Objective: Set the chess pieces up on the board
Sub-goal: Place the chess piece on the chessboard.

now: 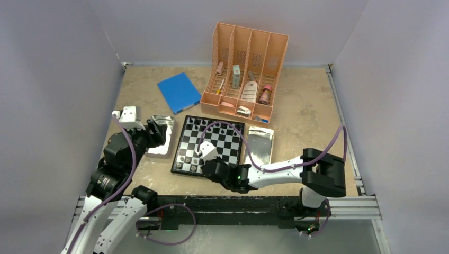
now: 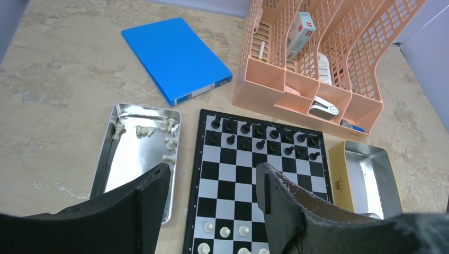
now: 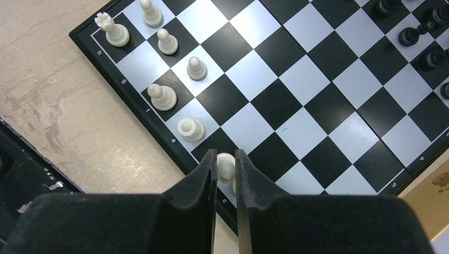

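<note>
The right end effector (image 3: 226,154) clamps a pale chess piece (image 3: 226,168) standing upright, long axis vertical, head up, on the nearest row of the board (image 3: 312,100); the left end effector (image 2: 213,173) hangs with fingers spread apart.

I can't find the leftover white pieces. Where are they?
In the left wrist view, the loose white pieces lie at the far end of the metal tray, just left of the board.

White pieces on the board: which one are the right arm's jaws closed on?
The white piece in the board's edge row, pinched between the jaws; the other white pieces stand free on their squares.
</note>
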Available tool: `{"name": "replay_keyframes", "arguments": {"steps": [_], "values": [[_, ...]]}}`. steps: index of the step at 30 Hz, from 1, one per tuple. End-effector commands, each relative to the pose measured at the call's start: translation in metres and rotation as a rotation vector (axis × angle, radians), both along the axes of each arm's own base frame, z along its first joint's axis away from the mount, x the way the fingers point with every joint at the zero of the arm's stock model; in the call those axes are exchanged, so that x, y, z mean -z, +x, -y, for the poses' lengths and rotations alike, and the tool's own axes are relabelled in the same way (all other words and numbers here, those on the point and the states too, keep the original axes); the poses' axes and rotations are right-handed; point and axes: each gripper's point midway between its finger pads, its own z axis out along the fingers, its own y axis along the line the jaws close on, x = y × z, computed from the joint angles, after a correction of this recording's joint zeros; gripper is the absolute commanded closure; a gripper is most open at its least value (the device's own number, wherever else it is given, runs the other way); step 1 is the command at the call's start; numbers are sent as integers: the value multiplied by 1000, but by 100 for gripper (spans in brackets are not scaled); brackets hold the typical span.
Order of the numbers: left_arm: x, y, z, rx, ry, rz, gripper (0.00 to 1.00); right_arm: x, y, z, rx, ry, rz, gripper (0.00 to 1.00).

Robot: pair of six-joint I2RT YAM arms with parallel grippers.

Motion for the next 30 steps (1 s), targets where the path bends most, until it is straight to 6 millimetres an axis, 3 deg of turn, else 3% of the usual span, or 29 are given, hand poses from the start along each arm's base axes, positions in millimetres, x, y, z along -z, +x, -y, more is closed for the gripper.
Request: {"name": "replay_keyframes", "arguments": {"steps": [1,21,30], "values": [[-10,1,1,8,-13,38,40,-19,4,-15,26,78,15,82],[-7,3,3,16,2,26,40,-11,-2,-24,12,73,-16,81],[-7,3,4,19,0,26,40,-15,-2,-19,31,67,-5,65]]}}
